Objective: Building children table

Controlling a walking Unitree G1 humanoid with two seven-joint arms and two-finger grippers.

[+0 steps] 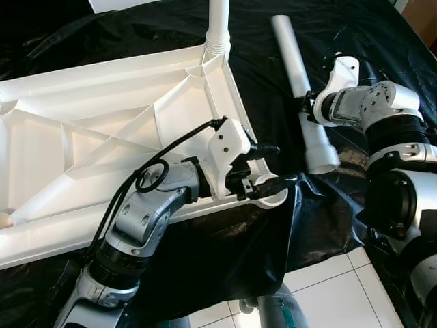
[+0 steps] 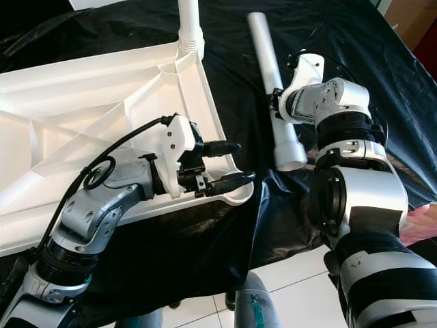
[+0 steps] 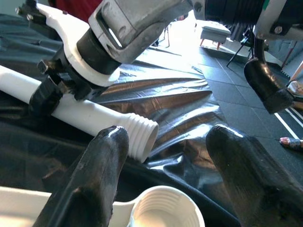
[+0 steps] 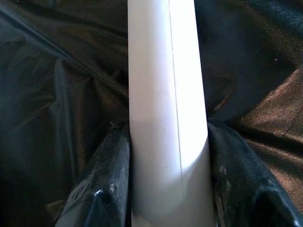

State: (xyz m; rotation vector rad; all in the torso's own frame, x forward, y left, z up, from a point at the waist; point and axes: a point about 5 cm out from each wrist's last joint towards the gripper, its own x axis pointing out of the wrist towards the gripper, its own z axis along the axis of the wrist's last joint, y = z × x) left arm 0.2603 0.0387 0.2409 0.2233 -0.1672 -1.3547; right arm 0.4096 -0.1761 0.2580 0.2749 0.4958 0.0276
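White plastic across the left of the scene: the upturned tabletop (image 1: pixel 102 143) lies on black sheeting (image 1: pixel 355 41), ribs showing, with one leg (image 1: pixel 218 24) already standing in the far corner socket. Moving right, the left claw (image 1: pixel 270 166) hovers at the near corner, fingers spread wide and holding nothing, one finger over the rim and the other just beside the open threaded socket (image 3: pixel 163 208) that sits right beneath it. The left wrist view looks past those two black fingers (image 3: pixel 94 165) straight at the ribbed end of the loose leg (image 2: pixel 273 89), which lies just beyond this claw on the sheeting.

Further right, the right claw (image 4: pixel 168 137) is clamped on that loose leg partway along its length, a finger pressed to each side of the tube. The threaded end points towards the near edge, close to the empty socket but not yet in it.

The job now, by my reading, is to seat this second leg. To do it well, the right claw should lift, tip the tube upright so the ribbed end faces down, and centre it over the socket before turning. The left claw would do best steadying the tabletop's rim, clear of the socket mouth, so the threads catch squarely rather than crossing.
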